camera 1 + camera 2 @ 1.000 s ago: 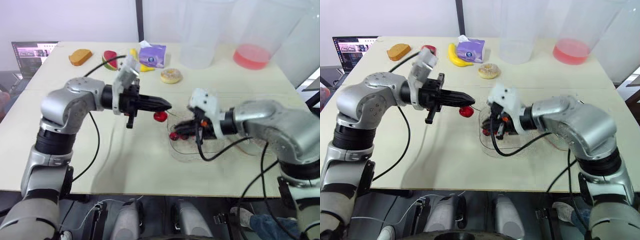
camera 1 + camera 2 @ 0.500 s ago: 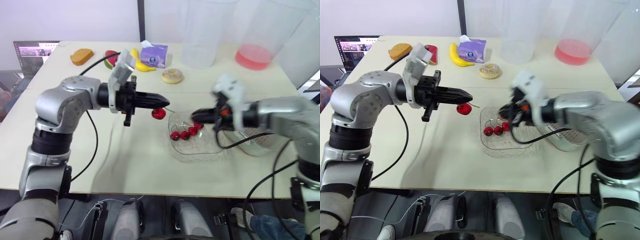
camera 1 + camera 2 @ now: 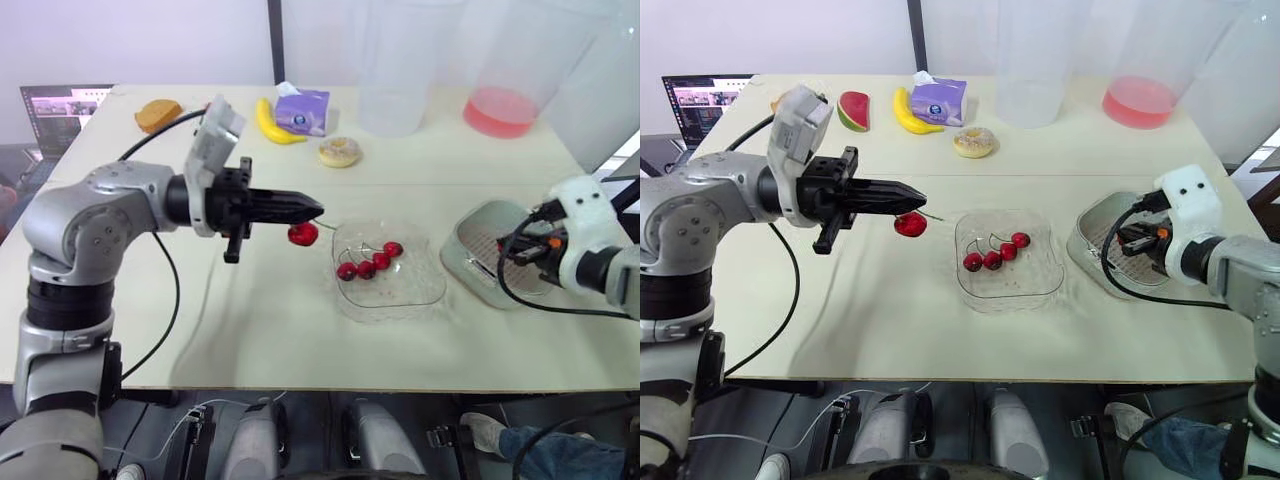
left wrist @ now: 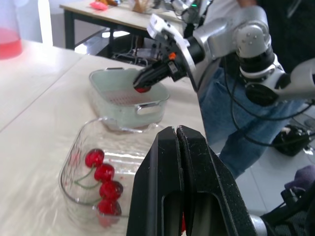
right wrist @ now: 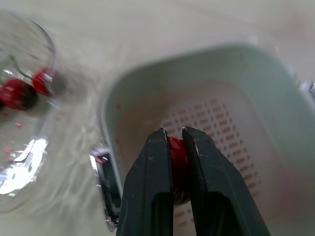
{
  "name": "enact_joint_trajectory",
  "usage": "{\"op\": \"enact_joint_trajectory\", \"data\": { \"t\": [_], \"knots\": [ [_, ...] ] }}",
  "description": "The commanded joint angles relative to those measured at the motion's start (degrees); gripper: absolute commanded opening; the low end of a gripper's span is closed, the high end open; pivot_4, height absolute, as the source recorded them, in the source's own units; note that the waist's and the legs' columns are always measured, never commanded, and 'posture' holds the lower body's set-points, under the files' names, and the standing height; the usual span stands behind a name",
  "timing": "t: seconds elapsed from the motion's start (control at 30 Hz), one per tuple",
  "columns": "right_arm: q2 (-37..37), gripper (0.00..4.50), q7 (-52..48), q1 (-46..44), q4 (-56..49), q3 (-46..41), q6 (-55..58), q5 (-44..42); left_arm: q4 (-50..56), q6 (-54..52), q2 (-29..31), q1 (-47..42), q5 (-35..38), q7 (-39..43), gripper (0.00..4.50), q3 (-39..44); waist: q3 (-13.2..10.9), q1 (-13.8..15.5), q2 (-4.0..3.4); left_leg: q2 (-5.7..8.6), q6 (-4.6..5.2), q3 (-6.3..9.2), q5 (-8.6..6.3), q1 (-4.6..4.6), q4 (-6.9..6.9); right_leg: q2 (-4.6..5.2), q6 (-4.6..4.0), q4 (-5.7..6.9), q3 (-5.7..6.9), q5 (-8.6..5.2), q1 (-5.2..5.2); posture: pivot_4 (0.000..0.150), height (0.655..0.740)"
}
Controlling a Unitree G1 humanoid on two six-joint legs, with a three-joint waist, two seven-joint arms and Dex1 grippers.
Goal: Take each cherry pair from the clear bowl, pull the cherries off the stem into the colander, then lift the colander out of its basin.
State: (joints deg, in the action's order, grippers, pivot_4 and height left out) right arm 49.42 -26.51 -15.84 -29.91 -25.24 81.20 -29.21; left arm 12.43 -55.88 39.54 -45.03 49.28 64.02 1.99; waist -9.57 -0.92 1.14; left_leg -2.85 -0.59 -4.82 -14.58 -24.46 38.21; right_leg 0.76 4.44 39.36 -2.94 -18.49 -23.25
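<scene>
The right gripper [image 5: 171, 133] has left the clear bowl [image 3: 425, 290], where it was reaching a second ago, and now hangs over the colander [image 5: 221, 123]. With it has come one plucked cherry [image 5: 177, 153], which we see pinched between its two black fingers, the red flesh showing in the narrow slot just behind the tips. The colander's pink perforated floor lies straight ahead of those fingers, and the pale green basin [image 5: 266, 78] wraps round it on every side of the gripper. The tips do not touch the mesh.

The left gripper [image 3: 316, 211] has kept its grip. Its fingers are pressed together, and the stemmed cherry [image 3: 303, 234] hangs just under their tips, its thin stem trailing forward past them. This cherry is clear of the table and short of the bowl, which sits ahead of the left gripper's fingers, with the basin beyond it.

Inside the bowl we count four cherries [image 3: 366, 269] in a loose row, some joined by green stems. They lie between the two grippers, nearer the left one.

Beyond the left arm, a banana [image 3: 266, 120], a purple tissue pack [image 3: 303, 110] and a donut [image 3: 340, 152] rest on the table.
</scene>
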Motion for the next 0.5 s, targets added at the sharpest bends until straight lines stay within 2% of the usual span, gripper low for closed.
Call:
{"op": "enact_joint_trajectory", "data": {
  "t": [0.03, 0.13, 0.17, 0.2, 0.23, 0.4, 0.5],
  "knots": [
    [0.36, 1.7, 0.93, -0.14, -0.26, -1.37, -2.92, 1.33, 1.61, 0.4, 0.89, -0.61, 1.16, -0.5, 0.0, 1.77, 0.0, 0.07, 0.0, 0.01, 0.0, 0.0, 0.0, 0.0, 0.0, 0.01, 0.0, 0.0, 0.0, 0.0, 0.0, 0.15, 0.74],
    [0.5, 3.2, 0.12, -1.81, -0.39, -3.18, -3.81, 0.29, 1.38, 0.64, 1.16, -0.68, 1.19, -0.62, 0.0, 1.72, 0.0, 0.06, 0.0, 0.01, 0.0, 0.0, 0.0, 0.0, 0.0, -0.01, 0.0, 0.0, 0.0, 0.0, 0.0, 0.15, 0.74],
    [0.85, 3.55, -0.53, -2.95, -0.7, -4.06, -3.5, -0.63, 1.33, 0.71, 1.26, -0.65, 1.15, -0.61, 0.0, 1.73, 0.0, 0.06, 0.0, 0.0, 0.0, 0.0, 0.0, 0.0, 0.0, -0.01, 0.0, 0.0, 0.0, 0.0, 0.0, 0.15, 0.74],
    [1.24, 4.15, -1.55, -4.48, -1.26, -4.95, -3.22, -1.97, 1.29, 0.8, 1.38, -0.57, 1.09, -0.53, 0.0, 1.73, 0.0, 0.03, 0.0, 0.0, 0.0, 0.0, 0.0, 0.0, 0.0, -0.01, 0.0, 0.0, 0.01, 0.0, 0.0, 0.15, 0.74],
    [1.56, 4.47, -2.55, -6.12, -1.8, -5.74, -2.33, -3.57, 1.26, 0.91, 1.51, -0.49, 1.0, -0.43, 0.0, 1.7, 0.0, -0.08, 0.0, 0.0, 0.0, 0.0, 0.0, 0.0, -0.01, -0.01, 0.0, 0.0, 0.01, 0.0, 0.0, 0.15, 0.74],
    [0.17, 4.47, -8.92, -15.77, -6.35, -5.83, 5.11, -17.28, 0.59, 1.98, 1.95, -0.85, 0.06, 0.5, 0.0, 0.9, 0.0, -0.15, -0.01, -0.05, 0.0, 0.03, 0.0, 0.02, -0.04, -0.07, 0.0, -0.01, 0.01, 0.0, 0.0, 0.15, 0.74],
    [-9.66, 4.47, -9.0, -24.54, -8.96, -1.37, 10.43, -28.37, 0.12, 3.14, 1.58, -1.98, -0.49, 1.97, 0.0, -0.52, -0.01, -0.41, -0.01, -0.08, 0.0, 0.03, 0.0, 0.03, -0.05, -0.07, -0.02, -0.01, 0.0, 0.01, 0.0, 0.15, 0.74]
  ]
}}
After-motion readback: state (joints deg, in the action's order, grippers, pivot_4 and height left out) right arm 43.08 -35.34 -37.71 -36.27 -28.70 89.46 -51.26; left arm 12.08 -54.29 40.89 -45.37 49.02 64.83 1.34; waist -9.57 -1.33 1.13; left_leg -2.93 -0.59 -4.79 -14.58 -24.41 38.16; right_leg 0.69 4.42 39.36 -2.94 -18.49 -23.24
